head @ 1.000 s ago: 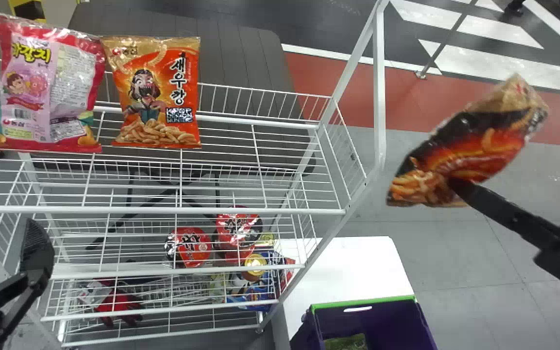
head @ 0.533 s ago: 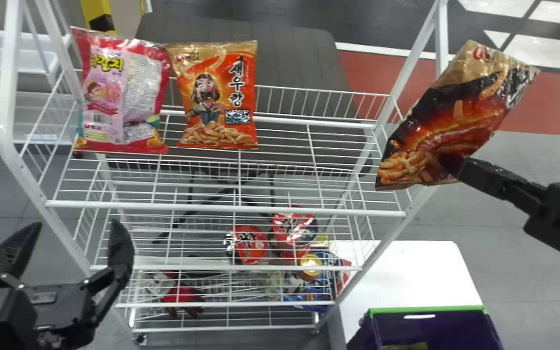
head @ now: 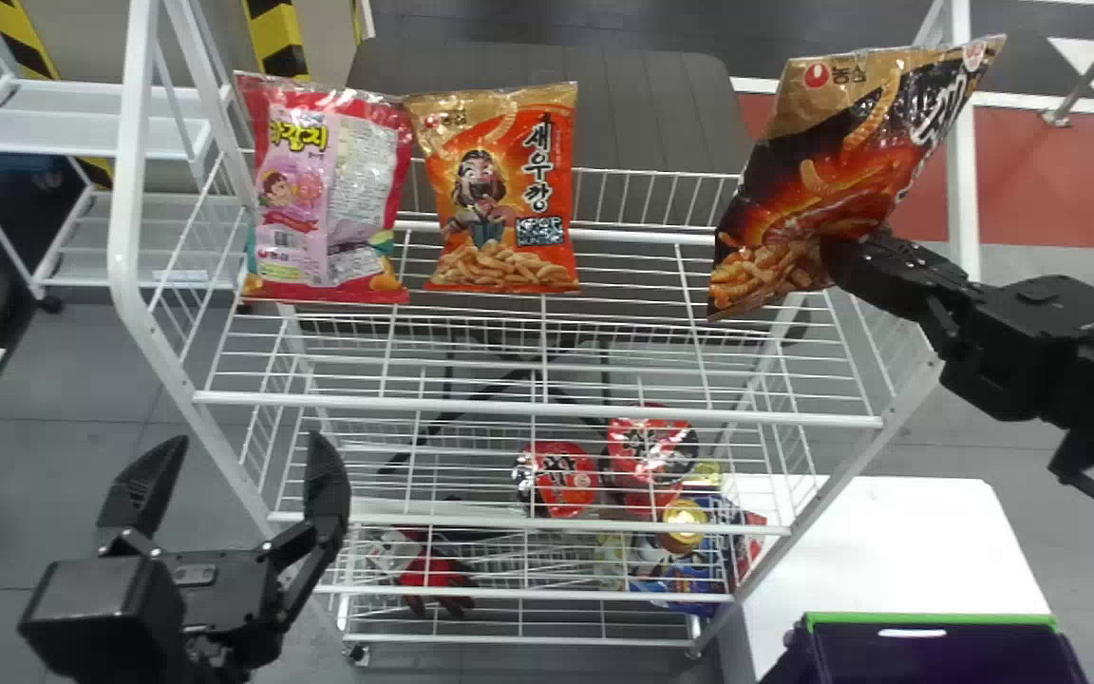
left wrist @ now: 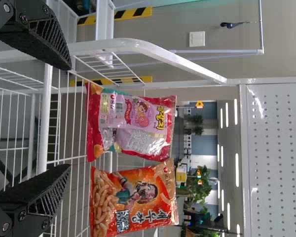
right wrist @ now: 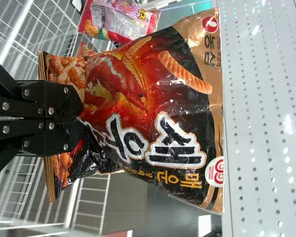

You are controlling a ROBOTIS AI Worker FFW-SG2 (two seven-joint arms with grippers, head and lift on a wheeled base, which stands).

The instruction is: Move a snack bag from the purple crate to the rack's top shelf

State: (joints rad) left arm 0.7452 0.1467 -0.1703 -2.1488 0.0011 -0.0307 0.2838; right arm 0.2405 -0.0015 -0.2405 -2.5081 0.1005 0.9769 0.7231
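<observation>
In the head view my right gripper (head: 846, 261) is shut on the lower part of a black and orange snack bag (head: 827, 171), held tilted above the right part of the rack's top shelf (head: 537, 408). The right wrist view shows the gripper (right wrist: 79, 111) pinching that snack bag (right wrist: 153, 98). My left gripper (head: 234, 484) stands open before the rack's lower left, its two fingers wide apart; in the left wrist view the gripper (left wrist: 64, 116) has nothing between its fingertips. The purple crate (head: 946, 655) sits at the lower right.
A pink snack bag (head: 324, 195) and an orange snack bag (head: 504, 195) stand side by side on the top shelf's left and middle. Red packages (head: 561, 480) and other goods lie on lower shelves. The rack's right post rises beside my right gripper; a white table (head: 898, 541) is below it.
The head view has swung rightward-to-left, so the rack appears farther right. My right gripper has brought the black and orange bag from beside the rack to over its top shelf, turning it more upright.
</observation>
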